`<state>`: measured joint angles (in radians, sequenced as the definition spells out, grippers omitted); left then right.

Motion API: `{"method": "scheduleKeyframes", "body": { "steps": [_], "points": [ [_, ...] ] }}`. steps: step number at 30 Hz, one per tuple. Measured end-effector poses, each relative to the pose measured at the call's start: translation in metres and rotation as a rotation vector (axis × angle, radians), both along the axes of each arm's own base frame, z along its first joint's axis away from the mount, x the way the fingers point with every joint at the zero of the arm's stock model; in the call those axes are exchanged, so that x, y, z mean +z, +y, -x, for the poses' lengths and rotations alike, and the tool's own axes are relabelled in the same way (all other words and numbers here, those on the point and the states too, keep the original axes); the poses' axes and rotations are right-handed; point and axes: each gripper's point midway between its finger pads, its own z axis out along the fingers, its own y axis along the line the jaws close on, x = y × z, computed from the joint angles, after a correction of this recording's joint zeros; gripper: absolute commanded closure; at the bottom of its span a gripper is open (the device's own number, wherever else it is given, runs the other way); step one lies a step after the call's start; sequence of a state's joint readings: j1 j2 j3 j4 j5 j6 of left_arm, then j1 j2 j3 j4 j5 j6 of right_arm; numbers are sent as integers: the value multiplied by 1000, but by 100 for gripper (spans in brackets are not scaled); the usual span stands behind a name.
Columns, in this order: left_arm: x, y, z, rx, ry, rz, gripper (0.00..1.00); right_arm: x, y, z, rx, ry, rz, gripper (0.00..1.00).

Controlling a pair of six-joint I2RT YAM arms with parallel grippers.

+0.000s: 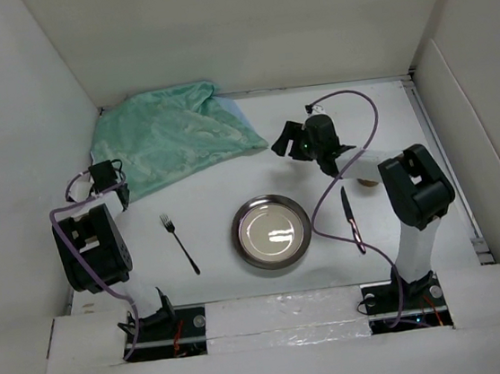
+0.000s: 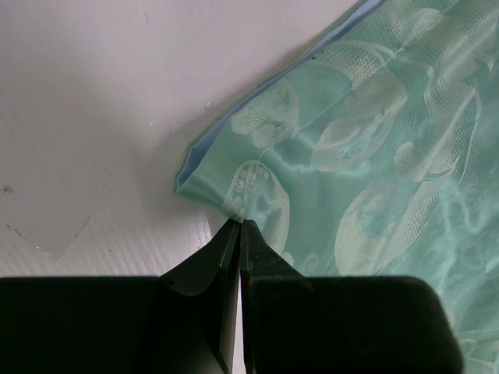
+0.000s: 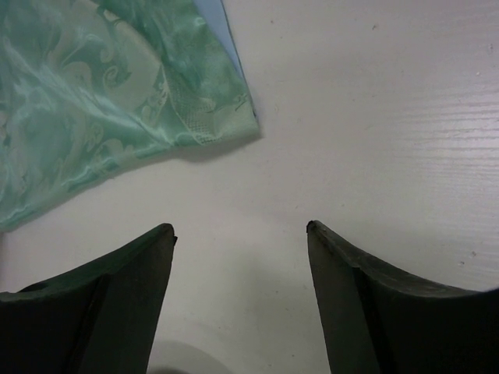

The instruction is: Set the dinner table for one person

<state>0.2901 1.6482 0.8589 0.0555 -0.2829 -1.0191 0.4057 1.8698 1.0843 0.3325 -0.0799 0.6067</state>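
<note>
Around me: a crumpled teal cloth (image 1: 167, 133) lies at the far left. Nearer my bases, a fork (image 1: 181, 244), a metal plate (image 1: 240, 220) and a knife (image 1: 351, 219) lie in a row, apart from one another.
In the way: my right arm's purple cable (image 1: 323, 192) crosses the knife.
Dinner table (image 1: 205, 188): white, matte, flat, spreading under everything.
Left gripper (image 2: 240, 224): pressed together, pinching the cloth's edge near a corner.
Right gripper (image 3: 240, 227): spread wide, holding nothing, above bare table near the cloth's other corner.

Plain white matte walls (image 1: 241, 25) box the scene — one panel well beyond the right pincer (image 1: 292, 144), one off to each side — under soft, even light.
</note>
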Motion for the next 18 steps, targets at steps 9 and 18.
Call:
{"method": "scheduleKeyframes", "body": {
  "steps": [9, 18],
  "points": [
    [14, -2, 3, -85, 47, -34, 100, -24, 26, -34, 27, 47, -18, 19],
    [72, 4, 1, -124, -35, -135, 100, -40, 74, -24, 59, 122, -66, 24]
  ]
}}
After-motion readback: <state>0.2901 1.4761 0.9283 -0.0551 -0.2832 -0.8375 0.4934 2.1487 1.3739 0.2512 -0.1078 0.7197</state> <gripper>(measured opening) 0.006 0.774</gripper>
